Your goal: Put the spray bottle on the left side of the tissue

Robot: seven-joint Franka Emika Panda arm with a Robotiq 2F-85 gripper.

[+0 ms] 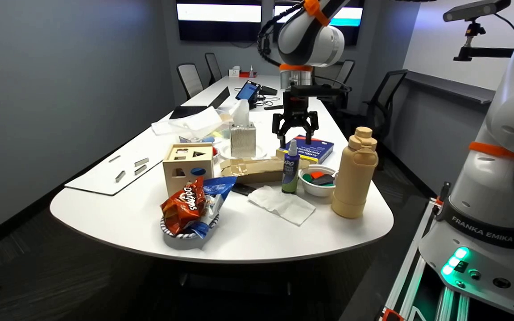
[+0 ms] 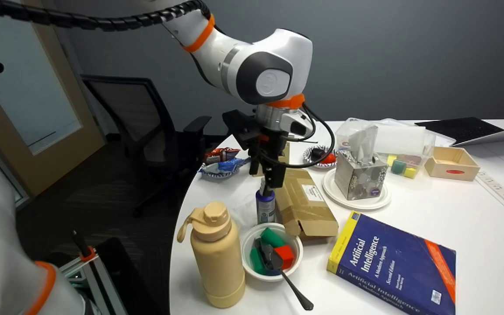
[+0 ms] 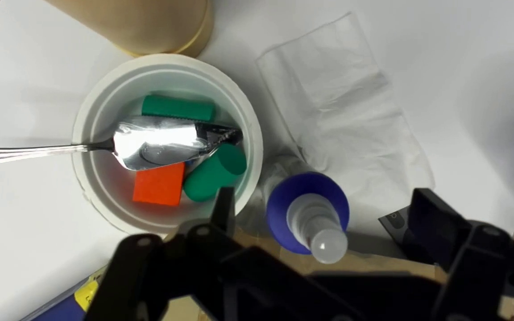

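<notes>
Spray bottle (image 1: pixel 290 171): upright on table (image 1: pixel 257 245), directly under the gripper (image 1: pixel 295 141). Dark body, green nr. base, purple collar, clear cap.

Gripper: points down, fingers (image 3: pixel 225 205) set wide, one each side of the cap in wrist view, gap visible btwn cap & each. Exact fingertip ht. vs. cap: can't tell.

Tissue (image 3: pixel 350 107): white, creased, lies flat just beside bottle, extending out ahead of the hand in wrist view. Contact w/ bottle base: can't tell.

Cardboard box (image 2: pixel 309 205): just beside bottle, partly hidden by the hand in wrist view.

White bowl (image 1: pixel 318 191): just beyond one finger. Contents: green blocks (image 3: pixel 178 108), red block (image 3: pixel 159 183), metal utensil (image 3: pixel 156 142) w/ handle over rim, pointing away from hand.

Tan bottle (image 1: pixel 355 178): upright, past bowl from the hand. Contact w/ bowl: can't tell.

Dark flat item (image 3: pixel 396 225): nr. the opposite finger, partly hidden by it.

Book (image 2: pixel 400 262): blue w/ yellow spine, off on bowl side of hand.

Tissue box (image 2: pixel 357 175): on white plate (image 2: pixel 379 203), past cardboard box from hand.

Chip bags (image 1: pixel 188 205): in patterned bowl (image 2: pixel 218 176), well apart from hand, opp. side from tan bottle. Wooden box (image 1: pixel 188 167) w/ cut-outs: nr. bags.
</notes>
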